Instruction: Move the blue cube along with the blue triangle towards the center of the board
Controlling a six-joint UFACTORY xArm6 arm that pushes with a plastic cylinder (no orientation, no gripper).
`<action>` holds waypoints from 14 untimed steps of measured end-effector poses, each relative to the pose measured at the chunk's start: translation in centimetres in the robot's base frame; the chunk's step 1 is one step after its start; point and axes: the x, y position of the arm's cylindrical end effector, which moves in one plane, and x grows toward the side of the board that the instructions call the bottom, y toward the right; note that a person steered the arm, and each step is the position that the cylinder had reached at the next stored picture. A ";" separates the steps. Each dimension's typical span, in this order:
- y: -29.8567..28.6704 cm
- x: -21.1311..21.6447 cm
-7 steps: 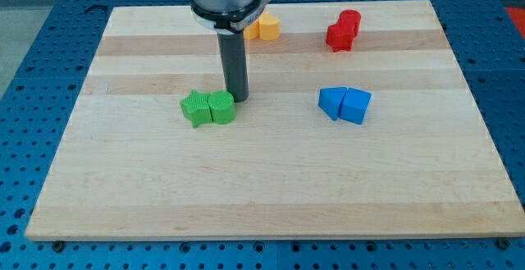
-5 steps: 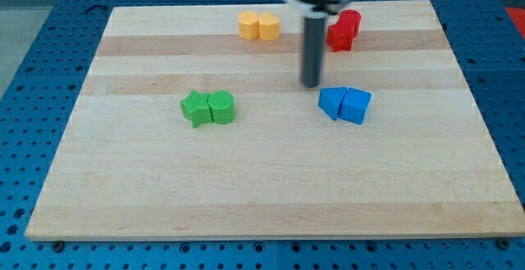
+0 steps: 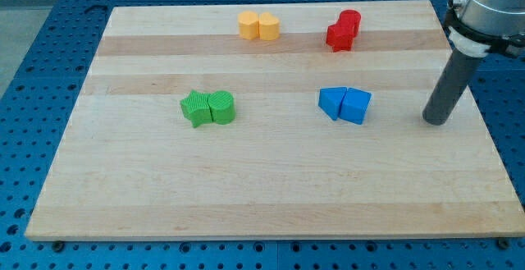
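Note:
The blue cube [image 3: 331,102] and the blue triangle [image 3: 355,106] sit touching each other right of the board's middle. The triangle is on the left and the cube on the right. My tip [image 3: 435,122] rests on the board to the right of the blue cube, with a clear gap between them, at about the same height in the view.
Two green blocks [image 3: 207,107] lie together left of the middle. Two yellow-orange blocks [image 3: 258,25] sit at the view's top. Two red blocks [image 3: 343,30] lie at the top right. The wooden board [image 3: 262,196] ends just right of my tip.
My tip has swept from beside the green blocks, past the top of the blue pair, to the right side of the blue cube. No block has moved.

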 end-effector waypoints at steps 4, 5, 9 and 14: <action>-5.3 -1.4; -5.5 -0.7; -12.8 -2.1; -13.4 -5.6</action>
